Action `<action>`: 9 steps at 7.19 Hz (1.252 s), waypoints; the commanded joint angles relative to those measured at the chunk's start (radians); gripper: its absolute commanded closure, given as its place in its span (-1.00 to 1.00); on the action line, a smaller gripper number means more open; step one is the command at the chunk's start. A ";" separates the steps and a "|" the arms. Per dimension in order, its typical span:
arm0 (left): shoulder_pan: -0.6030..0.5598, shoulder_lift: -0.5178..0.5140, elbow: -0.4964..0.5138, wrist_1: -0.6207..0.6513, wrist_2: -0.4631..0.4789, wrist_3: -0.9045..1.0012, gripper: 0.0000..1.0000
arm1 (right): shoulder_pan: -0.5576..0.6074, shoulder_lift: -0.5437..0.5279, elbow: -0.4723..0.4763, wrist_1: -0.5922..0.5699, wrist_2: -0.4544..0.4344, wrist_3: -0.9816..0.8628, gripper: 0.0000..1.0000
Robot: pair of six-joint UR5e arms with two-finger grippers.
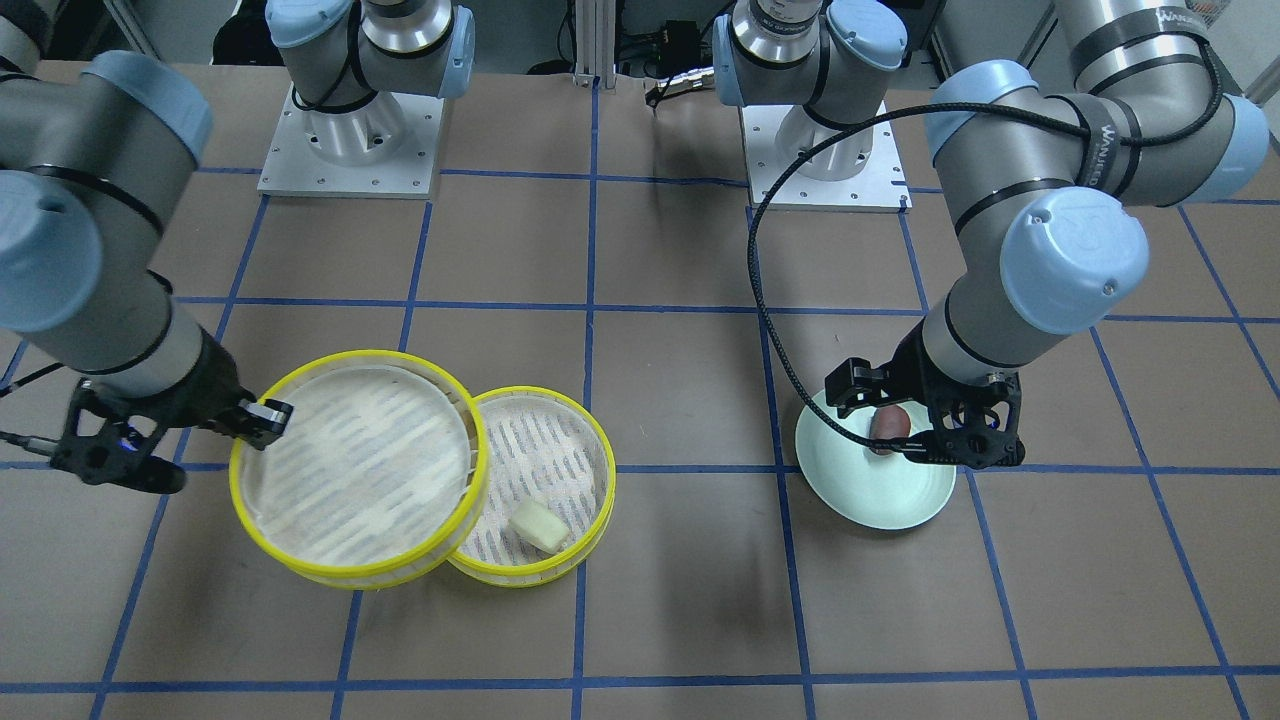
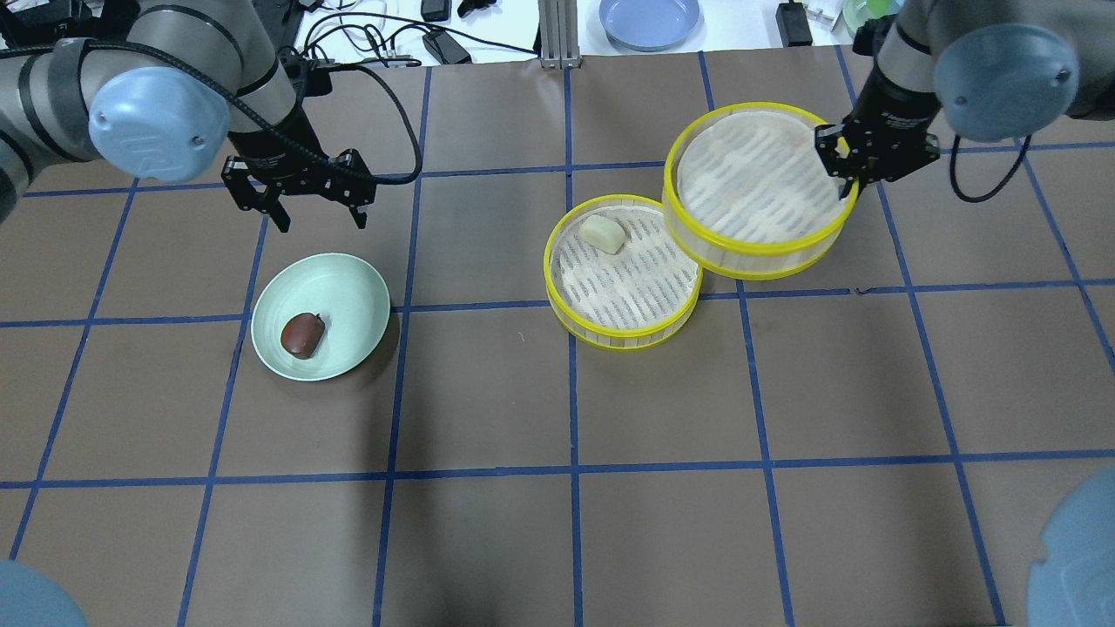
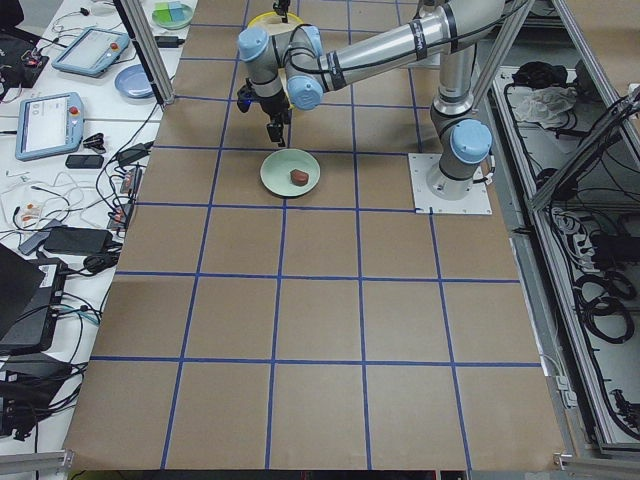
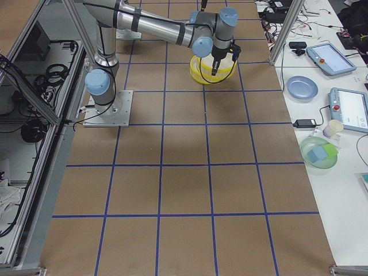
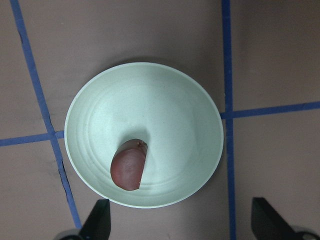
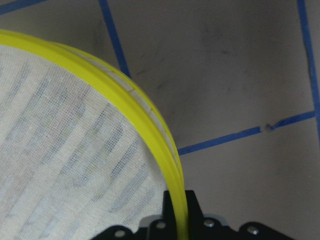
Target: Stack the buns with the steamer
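Two yellow-rimmed steamer trays are on the table's right side. My right gripper is shut on the rim of the empty upper tray and holds it partly over the edge of the lower tray. The wrist view shows the rim pinched between the jaws. The cream-white bun lies in the lower tray. The dark reddish-brown bun lies on a pale-green plate on the left. My left gripper is open and empty high above the plate.
Both arm bases stand at the robot's side of the brown, blue-taped table. A blue dish and cables lie on the white bench past the far edge. The near half of the table holds no objects.
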 commanded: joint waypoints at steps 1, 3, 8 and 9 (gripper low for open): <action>0.048 -0.030 -0.081 0.047 0.000 0.128 -1.00 | 0.044 0.001 0.067 -0.077 0.037 0.049 1.00; 0.048 -0.086 -0.115 0.110 0.001 0.177 -1.00 | 0.066 0.005 0.069 -0.085 0.087 0.095 1.00; 0.048 -0.191 -0.124 0.165 0.020 0.234 -0.27 | 0.066 0.039 0.083 -0.123 0.079 0.096 1.00; 0.048 -0.192 -0.121 0.165 0.021 0.233 0.61 | 0.066 0.039 0.092 -0.123 0.082 0.096 1.00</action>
